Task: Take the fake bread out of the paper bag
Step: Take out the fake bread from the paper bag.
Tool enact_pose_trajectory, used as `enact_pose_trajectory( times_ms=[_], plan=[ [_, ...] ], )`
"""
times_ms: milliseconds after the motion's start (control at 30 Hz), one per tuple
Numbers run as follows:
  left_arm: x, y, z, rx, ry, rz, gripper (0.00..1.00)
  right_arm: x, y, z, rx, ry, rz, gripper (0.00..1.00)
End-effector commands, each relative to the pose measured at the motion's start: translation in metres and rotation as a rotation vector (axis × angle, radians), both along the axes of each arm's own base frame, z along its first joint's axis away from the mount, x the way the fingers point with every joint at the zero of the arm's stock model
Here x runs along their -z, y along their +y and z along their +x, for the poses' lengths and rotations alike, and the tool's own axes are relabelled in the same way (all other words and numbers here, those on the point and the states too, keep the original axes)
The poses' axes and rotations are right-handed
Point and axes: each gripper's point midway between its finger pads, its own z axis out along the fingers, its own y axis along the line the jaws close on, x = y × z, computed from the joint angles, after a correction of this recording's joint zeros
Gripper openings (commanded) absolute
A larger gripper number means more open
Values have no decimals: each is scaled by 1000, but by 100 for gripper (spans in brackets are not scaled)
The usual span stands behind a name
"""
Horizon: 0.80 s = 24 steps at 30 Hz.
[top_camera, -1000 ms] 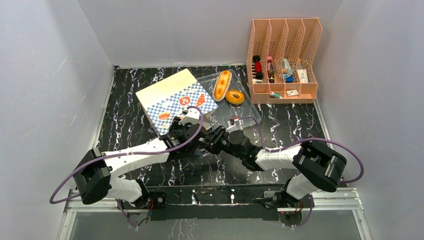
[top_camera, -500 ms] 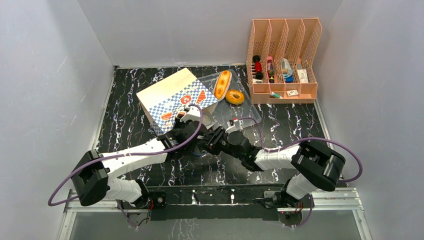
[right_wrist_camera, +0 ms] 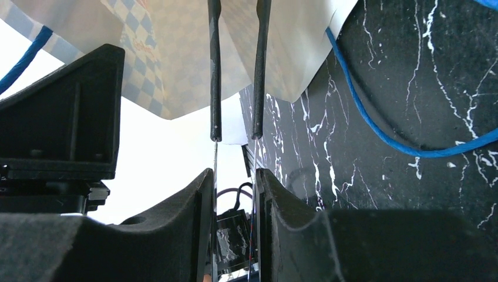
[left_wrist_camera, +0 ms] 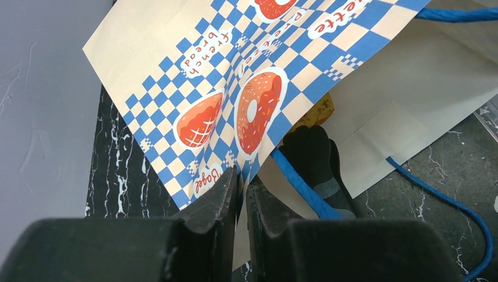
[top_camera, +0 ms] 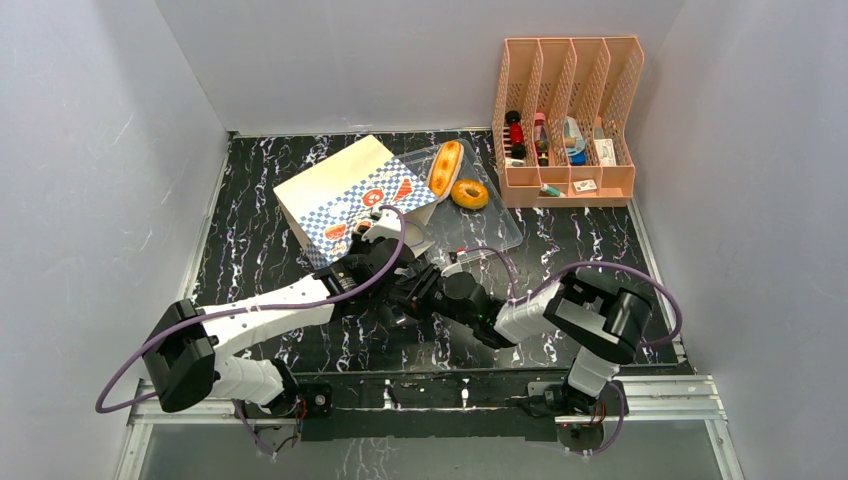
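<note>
The paper bag (top_camera: 338, 192) lies at the back left, its mouth towards me. My left gripper (top_camera: 378, 248) is shut on the checkered mouth edge (left_wrist_camera: 242, 176) and holds it lifted. In the left wrist view a yellow-tan piece of fake bread (left_wrist_camera: 315, 111) shows inside the bag (left_wrist_camera: 176, 53), with a black tip of the tongs in my right gripper (left_wrist_camera: 314, 155) beside a blue cord handle (left_wrist_camera: 299, 182). My right gripper (top_camera: 408, 292) is at the bag mouth, its jaws (right_wrist_camera: 235, 147) holding a pair of black-tipped tongs. A long orange bun (top_camera: 443, 169) and a ring donut (top_camera: 469, 193) lie on the clear tray (top_camera: 495, 235).
A pink slotted organizer (top_camera: 566, 120) with small items stands at the back right. Grey walls close in the left, back and right. A loose blue cord (right_wrist_camera: 376, 126) lies on the black marble table (top_camera: 580, 250) by the right gripper.
My right arm has lowered its gripper a little. My left gripper has lifted the bag's near edge higher and the bag has tipped back a little.
</note>
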Motion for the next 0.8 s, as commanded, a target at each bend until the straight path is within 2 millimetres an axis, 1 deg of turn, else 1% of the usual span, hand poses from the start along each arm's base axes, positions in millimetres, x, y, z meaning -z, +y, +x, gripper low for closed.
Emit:
enact_pose_trajectory(
  times_ms=[0, 133, 200, 233, 533, 767],
  plan=[
    [-21, -1, 2, -5, -36, -53, 9, -30, 10, 9, 18, -42, 123, 28],
    [-22, 0, 1, -5, -34, -59, 9, -25, 12, 9, 20, -26, 132, 31],
    [-23, 0, 0, -6, -37, -63, 9, -26, 13, 9, 20, -23, 147, 31],
    [-23, 1, 0, -5, -36, -62, 8, -16, 14, 9, 21, -10, 135, 31],
    [-28, -1, 0, 6, -39, -75, 7, -6, 18, 12, 22, 11, 154, 32],
    [-29, 0, -3, 13, -37, -92, 7, -4, 24, 25, 49, 14, 181, 34]
  ],
)
